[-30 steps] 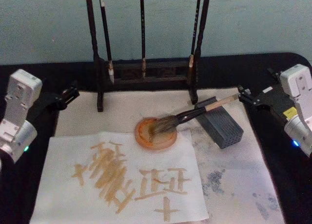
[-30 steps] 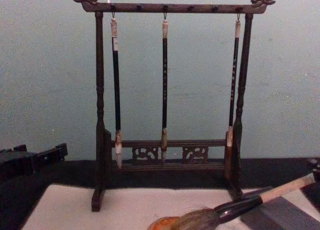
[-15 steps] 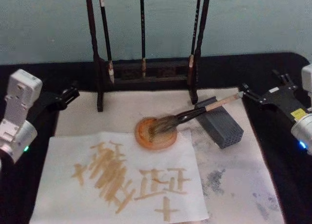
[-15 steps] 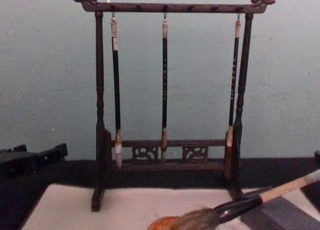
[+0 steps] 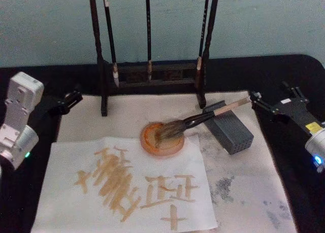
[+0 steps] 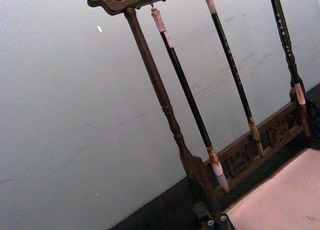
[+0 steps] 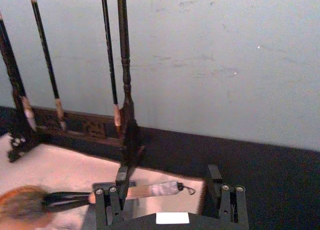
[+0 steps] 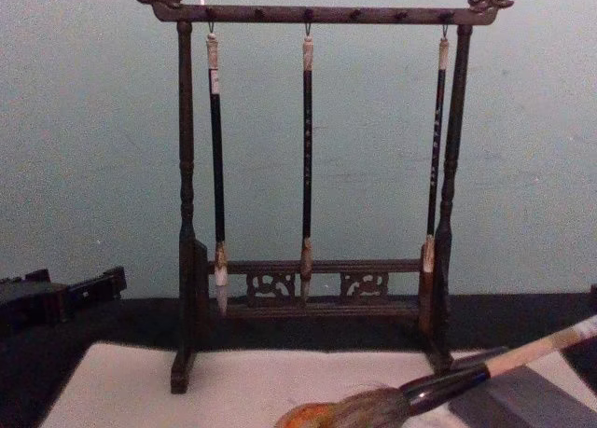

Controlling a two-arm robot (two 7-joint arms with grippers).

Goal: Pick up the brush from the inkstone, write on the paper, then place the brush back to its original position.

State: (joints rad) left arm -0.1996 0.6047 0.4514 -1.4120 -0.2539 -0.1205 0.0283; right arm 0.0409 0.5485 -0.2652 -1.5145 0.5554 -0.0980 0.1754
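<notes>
The brush (image 5: 203, 117) lies slanted, its bushy bristles in the round orange inkstone (image 5: 152, 145) and its shaft across a dark grey block (image 5: 233, 134). The chest view shows the brush (image 8: 448, 383) low on the right. My right gripper (image 5: 269, 91) hovers open just right of the brush's pale end cap. In the right wrist view that gripper (image 7: 167, 177) holds nothing, and the brush handle (image 7: 145, 191) lies on the block just ahead of it. The paper (image 5: 61, 192), front left, carries tan brush strokes. My left gripper (image 5: 71, 97) rests far left.
A dark wooden stand (image 5: 152, 73) with three slim hanging brushes stands behind the inkstone, and the stand (image 8: 317, 297) rises tall in the chest view. An off-white felt mat (image 5: 244, 192) with grey smudges lies under everything. Black tablecloth (image 5: 284, 157) flanks the mat.
My right arm's wrist has drawn back toward the right edge, though its fingertips stay near the brush's end. The brush and my left arm have not moved.
</notes>
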